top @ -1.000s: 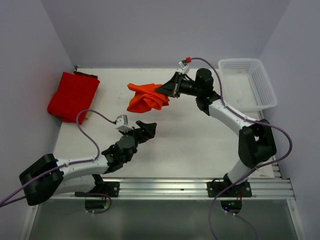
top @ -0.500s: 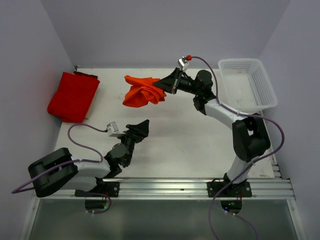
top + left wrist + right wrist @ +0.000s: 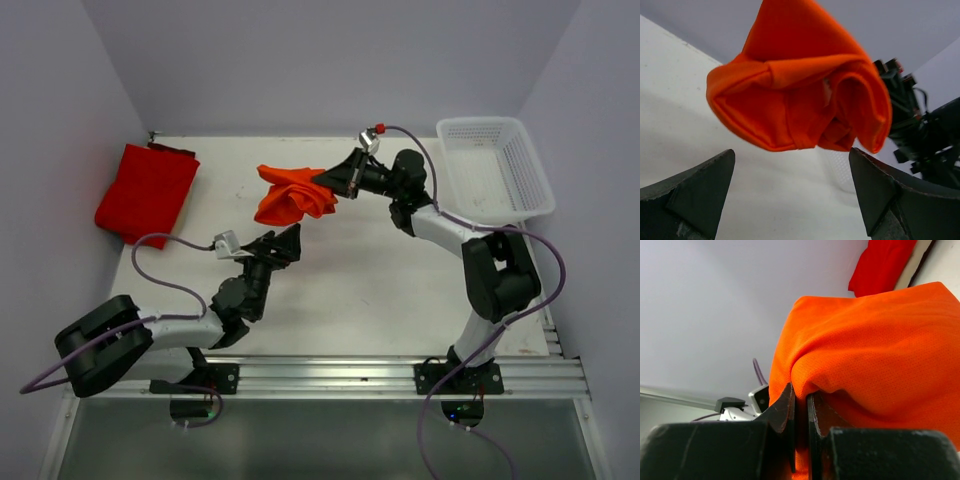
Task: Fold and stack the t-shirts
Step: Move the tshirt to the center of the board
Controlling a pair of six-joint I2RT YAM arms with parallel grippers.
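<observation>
- Right now my right tool (image 3: pixel 326 183) is clamped on the orange t-shirt (image 3: pixel 290 195). In the right wrist view its two fingers (image 3: pixel 785 410) stand almost together, with a fold of the orange t-shirt (image 3: pixel 875 350) pinched in the narrow slot between them.
- The cloth is a crumpled bunch that spills out ahead of that tool's tip, not spread flat.
- My left tool (image 3: pixel 290 238) has its jaws wide apart and nothing between them.
- From the left wrist camera I look out between the two fingertips (image 3: pixel 715 175) of the left tool (image 3: pixel 792 165). The orange t-shirt (image 3: pixel 800 85) hangs above and ahead of them, touching neither.
- Under the bunch's lower edge I see bare white surface (image 3: pixel 670 115), so the cloth looks lifted off it. I cannot tell whether a hidden corner touches down.
- The red t-shirt (image 3: pixel 148 192) lies folded on the surface (image 3: pixel 380 280), well off to the left of the left tool and beyond it, apart from both tools. It also shows past the orange cloth in the right wrist view (image 3: pixel 880 265).
- A white mesh basket (image 3: pixel 478 122) sits behind the right tool, beyond that arm's wrist and well apart from the cloth.
</observation>
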